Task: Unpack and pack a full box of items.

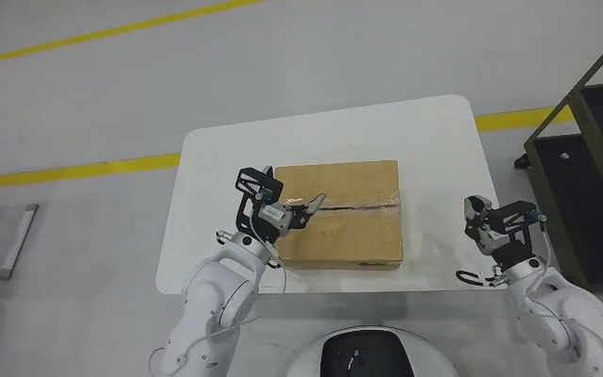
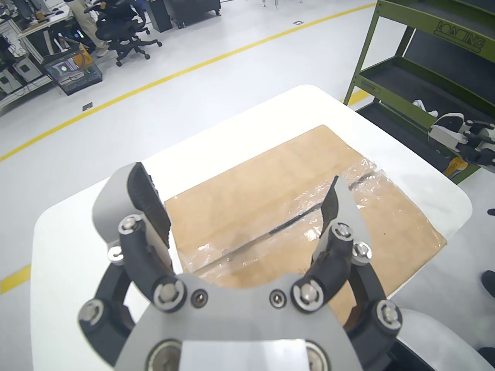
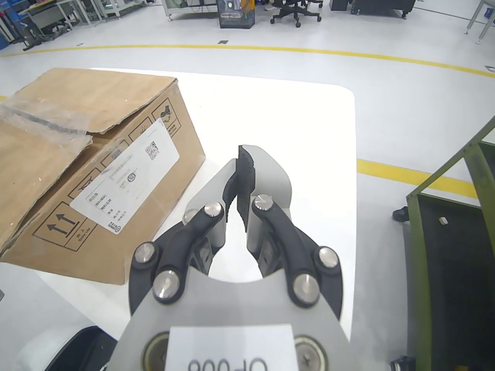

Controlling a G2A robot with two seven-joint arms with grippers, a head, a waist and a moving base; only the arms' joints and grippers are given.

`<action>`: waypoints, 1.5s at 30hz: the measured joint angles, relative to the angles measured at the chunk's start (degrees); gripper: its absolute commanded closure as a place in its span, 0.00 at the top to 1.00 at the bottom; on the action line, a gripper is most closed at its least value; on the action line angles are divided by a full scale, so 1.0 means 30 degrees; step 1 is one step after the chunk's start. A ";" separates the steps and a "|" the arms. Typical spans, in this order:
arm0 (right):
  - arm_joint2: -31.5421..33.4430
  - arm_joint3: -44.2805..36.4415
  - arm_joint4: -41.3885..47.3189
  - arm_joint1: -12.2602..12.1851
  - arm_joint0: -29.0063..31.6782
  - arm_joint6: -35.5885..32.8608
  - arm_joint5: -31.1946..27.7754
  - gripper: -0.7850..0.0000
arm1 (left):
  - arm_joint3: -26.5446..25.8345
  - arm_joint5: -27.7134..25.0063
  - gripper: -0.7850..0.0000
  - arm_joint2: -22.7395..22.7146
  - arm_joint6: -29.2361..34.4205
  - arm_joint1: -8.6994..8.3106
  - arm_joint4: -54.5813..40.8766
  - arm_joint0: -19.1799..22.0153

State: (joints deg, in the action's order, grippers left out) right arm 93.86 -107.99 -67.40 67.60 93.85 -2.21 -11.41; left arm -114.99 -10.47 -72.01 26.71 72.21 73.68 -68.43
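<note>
The table (image 1: 226, 151) is seen from high up in the top view, looking down, and the whole box (image 1: 344, 212) is taken in at the middle. The left wrist view is taken from just behind the left gripper (image 2: 238, 177), very near it, facing over the top of the box toward a green cart (image 2: 425, 59) and the room behind. The right wrist view is taken from just behind the right gripper (image 3: 239, 164), low beside the box, facing across the table toward the room. The box, table and cart are shared by all three views.
</note>
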 measured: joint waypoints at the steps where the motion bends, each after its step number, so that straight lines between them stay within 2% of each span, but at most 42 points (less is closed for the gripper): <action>1: 0.0071 -0.0061 0.0018 -0.0001 0.0093 0.0039 0.0009 0.00 | 0.0000 -0.0001 1.00 0.0000 0.0000 0.0000 -0.0001 0.0000; 10: 0.0247 -0.0245 -0.0096 0.0019 0.0391 0.0037 0.0202 0.00 | -0.0010 -0.0043 1.00 0.0048 -0.0060 0.0000 0.0037 -0.0010; 12: 0.0213 -0.0248 -0.0193 0.0022 0.0375 0.0031 0.0179 0.00 | -0.0014 -0.0537 1.00 0.0581 -0.0342 0.0041 0.0142 0.0185; 17: 0.0138 -0.0293 -0.0411 0.0032 0.0275 -0.0051 0.0205 0.00 | 0.1318 -0.1750 1.00 0.3304 0.0170 0.0468 -0.1026 0.2162; 21: 0.0148 -0.0372 -0.0556 0.0037 0.0233 -0.0082 0.0271 0.00 | 0.2966 -0.1531 1.00 0.5147 0.1083 0.0933 -0.2835 0.4014; 25: 0.0274 -0.0399 -0.0716 0.0036 0.0238 -0.0078 0.0345 0.00 | 0.4757 -0.1146 1.00 0.6516 0.1498 0.1284 -0.2602 0.5335; 38: 0.0521 -0.0125 -0.0465 0.0088 0.0383 -0.0009 0.0690 0.00 | 0.4887 -0.1140 1.00 0.6578 0.1445 0.1293 -0.2673 0.5242; 41: 0.0354 -0.0070 -0.0512 0.0107 0.0310 -0.0050 0.0689 0.00 | 0.5275 -0.1587 1.00 0.7042 0.1427 0.1337 -0.1972 0.5263; 45: 0.0260 -0.0084 -0.0640 0.0124 0.0302 -0.0078 0.0706 0.00 | 0.5939 -0.1732 1.00 0.8063 0.1420 0.1616 -0.1082 0.6067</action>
State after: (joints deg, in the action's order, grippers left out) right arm 94.64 -108.24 -69.32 67.97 94.76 -2.44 -9.29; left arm -97.17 -15.67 -47.82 30.97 77.05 70.44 -50.23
